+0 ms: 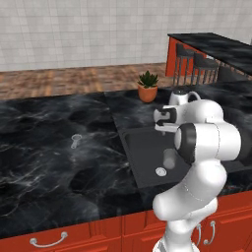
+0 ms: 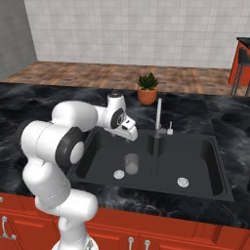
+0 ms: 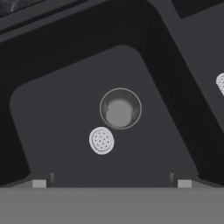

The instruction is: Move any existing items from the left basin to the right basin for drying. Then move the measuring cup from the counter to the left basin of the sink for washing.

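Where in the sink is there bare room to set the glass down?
The right basin is bare apart from its drain, between the divider and the sink's right wall. The left basin is tighter: the glass stands next to its drain, with the open gripper above.

The worktop (image 1: pixel 59 162) looks like polished black marble with pale veins, faintly glossy. The sink (image 2: pixel 195 188) is dark and matt, smooth, with pale perforated metal drains (image 3: pixel 101 141). In its left basin stands a clear, glassy cup (image 2: pixel 131 164), smooth-walled. The tap (image 2: pixel 158 119) at frame centre looks like brushed grey metal. At upper centre, a plant pot (image 1: pixel 147 93) has a matt terracotta look. The cabinet fronts (image 1: pixel 98 231) along the bottom are smooth red with metal handles. The floor (image 2: pixel 97 73) shows wood planks, the wall (image 2: pixel 122 29) pale tiles.
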Tool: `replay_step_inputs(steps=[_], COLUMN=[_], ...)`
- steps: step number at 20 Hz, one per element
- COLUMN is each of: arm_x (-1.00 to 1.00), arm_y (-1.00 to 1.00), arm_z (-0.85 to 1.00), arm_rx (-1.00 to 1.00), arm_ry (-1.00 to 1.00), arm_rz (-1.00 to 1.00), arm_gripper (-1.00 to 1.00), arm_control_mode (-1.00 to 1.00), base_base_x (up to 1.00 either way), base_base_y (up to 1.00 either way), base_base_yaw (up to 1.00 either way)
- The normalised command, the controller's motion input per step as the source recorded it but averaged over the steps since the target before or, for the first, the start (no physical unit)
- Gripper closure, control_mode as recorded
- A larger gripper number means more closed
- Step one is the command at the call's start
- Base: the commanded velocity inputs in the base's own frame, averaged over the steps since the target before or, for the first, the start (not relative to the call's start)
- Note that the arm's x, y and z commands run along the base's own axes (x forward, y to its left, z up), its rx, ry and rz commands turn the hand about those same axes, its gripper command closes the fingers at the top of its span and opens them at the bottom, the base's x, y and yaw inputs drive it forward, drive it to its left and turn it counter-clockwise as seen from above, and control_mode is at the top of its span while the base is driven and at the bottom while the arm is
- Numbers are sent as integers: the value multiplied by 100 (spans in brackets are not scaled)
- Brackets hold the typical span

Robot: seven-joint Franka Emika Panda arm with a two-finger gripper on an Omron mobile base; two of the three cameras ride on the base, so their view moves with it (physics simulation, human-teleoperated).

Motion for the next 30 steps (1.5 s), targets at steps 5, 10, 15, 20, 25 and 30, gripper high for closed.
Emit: replay_step_inputs(steps=[5,10,15,20,25,30], arm_x=[27,21,17,14,10,3], arm_y=[0,0,-1,0,-1,0], arm_z=[-22,-20,-21,-19,-22,-23], arm_rx=[0,0,0,0,0,0], arm_ry=[0,0,0,0,0,0], arm_rz=[0,0,0,0,0,0], arm_gripper=[-100,-100,-100,-100,-100,-100], arm_control_mode=[-100,-100,-100,-100,-100,-100], base_base_x=[0,0,0,0,0,0], base_base_y=[0,0,0,0,0,0], base_base_yaw=[0,0,0,0,0,0])
